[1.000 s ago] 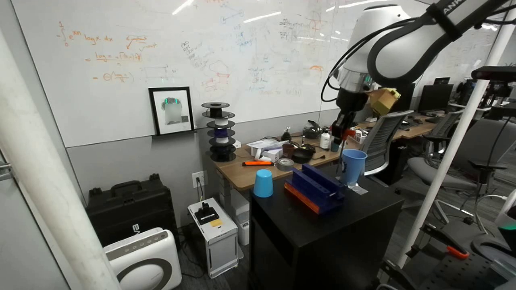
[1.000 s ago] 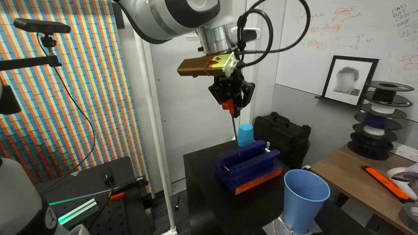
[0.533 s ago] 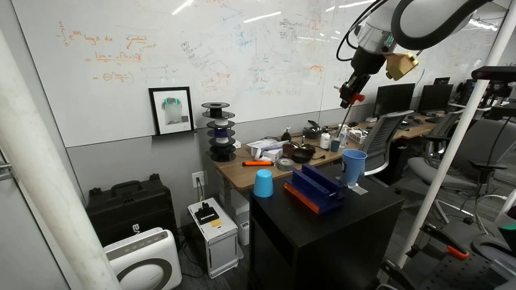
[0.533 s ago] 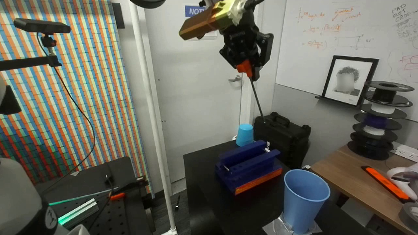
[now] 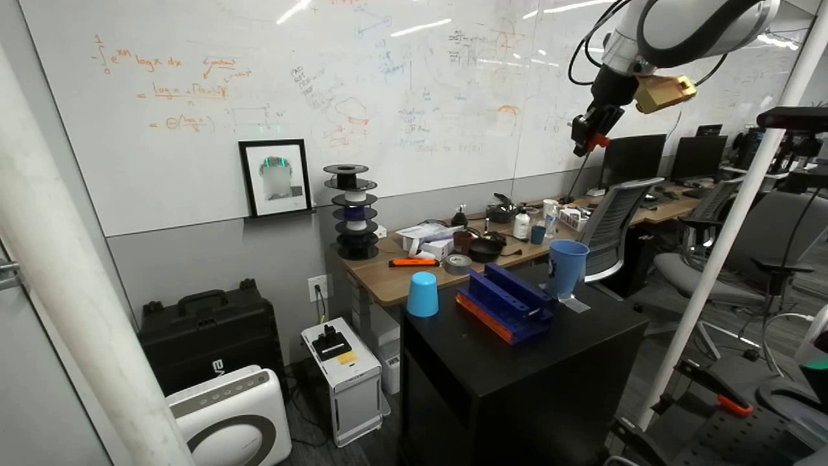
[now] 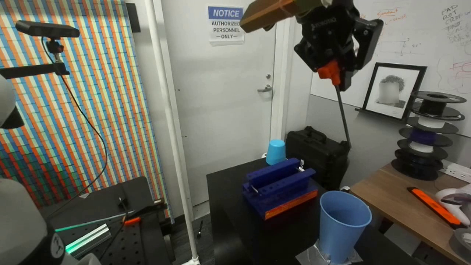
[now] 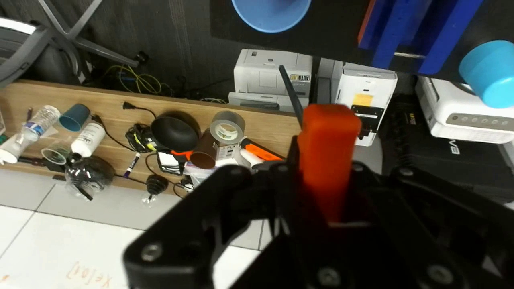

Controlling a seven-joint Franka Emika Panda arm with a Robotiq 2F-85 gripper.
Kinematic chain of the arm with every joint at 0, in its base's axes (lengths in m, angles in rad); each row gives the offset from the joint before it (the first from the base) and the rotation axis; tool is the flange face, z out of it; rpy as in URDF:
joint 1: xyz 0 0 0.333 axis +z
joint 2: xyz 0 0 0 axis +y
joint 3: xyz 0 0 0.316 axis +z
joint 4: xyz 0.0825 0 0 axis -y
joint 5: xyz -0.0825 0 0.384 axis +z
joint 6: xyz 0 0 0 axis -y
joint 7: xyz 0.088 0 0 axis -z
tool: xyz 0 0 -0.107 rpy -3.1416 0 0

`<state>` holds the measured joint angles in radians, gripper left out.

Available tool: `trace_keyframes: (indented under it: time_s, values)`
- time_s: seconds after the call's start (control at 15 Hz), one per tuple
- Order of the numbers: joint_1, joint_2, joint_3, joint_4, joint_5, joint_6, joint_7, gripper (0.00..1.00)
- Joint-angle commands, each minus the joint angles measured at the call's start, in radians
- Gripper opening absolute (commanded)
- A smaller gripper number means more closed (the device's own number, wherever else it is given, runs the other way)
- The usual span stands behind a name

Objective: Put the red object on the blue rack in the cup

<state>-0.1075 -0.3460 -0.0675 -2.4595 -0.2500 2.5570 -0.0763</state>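
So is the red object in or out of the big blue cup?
Out: in both exterior views the end effector grips the red object clear of the cup.

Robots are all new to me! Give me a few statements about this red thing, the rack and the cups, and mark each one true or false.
1. The gripper is holding the red object. True.
2. The red object's thin shaft points up at the ceiling. False: the shaft slants downward.
3. On the black cabinet, the blue rack stands between the bright-blue cup and the upright blue cup. True.
4. Both cups stand mouth up. False: the bright-blue cup is upside down.
5. The red object is already in the upright blue cup. False: it is in the air, in the gripper.
6. There is shiny tape at the upright blue cup's base. True.
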Motion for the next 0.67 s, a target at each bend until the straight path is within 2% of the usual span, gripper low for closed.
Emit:
trace_keyframes:
  time_s: [0.0, 0.6]
  values:
    - [-0.003, 0.142, -0.021, 0.088, 0.029, 0.029, -0.006, 0.07]
    - [-0.005, 0.443, -0.034, 0.235, 0.073, 0.011, 0.012, 0.07]
